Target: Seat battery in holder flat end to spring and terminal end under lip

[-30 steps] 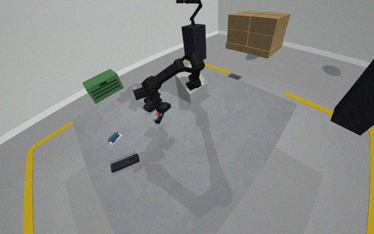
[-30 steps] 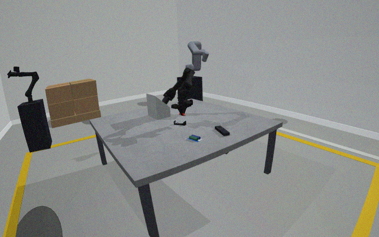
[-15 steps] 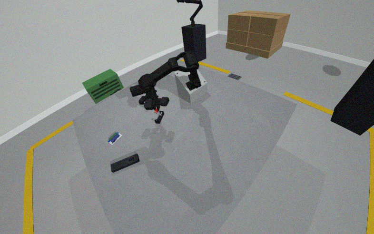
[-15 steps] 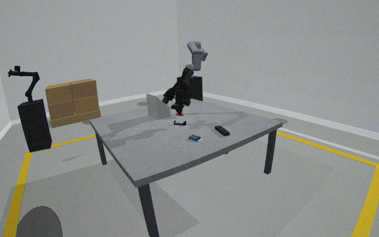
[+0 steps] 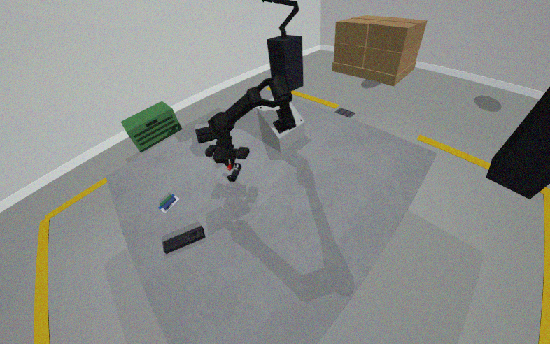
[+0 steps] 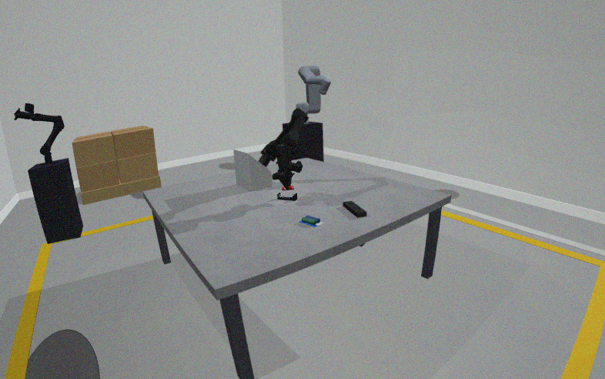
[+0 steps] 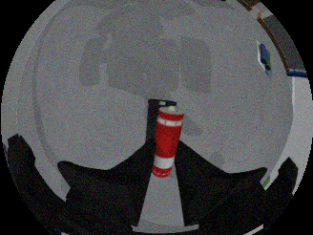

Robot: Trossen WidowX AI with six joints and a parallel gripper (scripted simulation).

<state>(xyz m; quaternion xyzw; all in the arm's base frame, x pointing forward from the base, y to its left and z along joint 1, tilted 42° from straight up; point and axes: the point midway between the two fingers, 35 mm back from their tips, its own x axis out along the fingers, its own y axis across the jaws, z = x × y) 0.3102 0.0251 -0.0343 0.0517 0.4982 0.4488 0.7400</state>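
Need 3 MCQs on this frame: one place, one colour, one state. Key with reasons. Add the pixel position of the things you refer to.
1. Red-and-white cylindrical battery (image 5: 229,167) (image 7: 168,138): A) in the holder B) above it, unseated C) on the table
2. Two small cylinders lying together: A) red, white B) yellow, black C) green, blue
3. Jaws: A) shut on the battery B) wide open C) shut, holding nothing

1 B: exterior view shows a gap over the black plastic holder (image 5: 234,173) (image 6: 286,196) (image 7: 152,121).
2 C: green cylinder (image 6: 308,220) beside a blue one (image 6: 315,219).
3 A: wrist view shows the battery between the fingertips.
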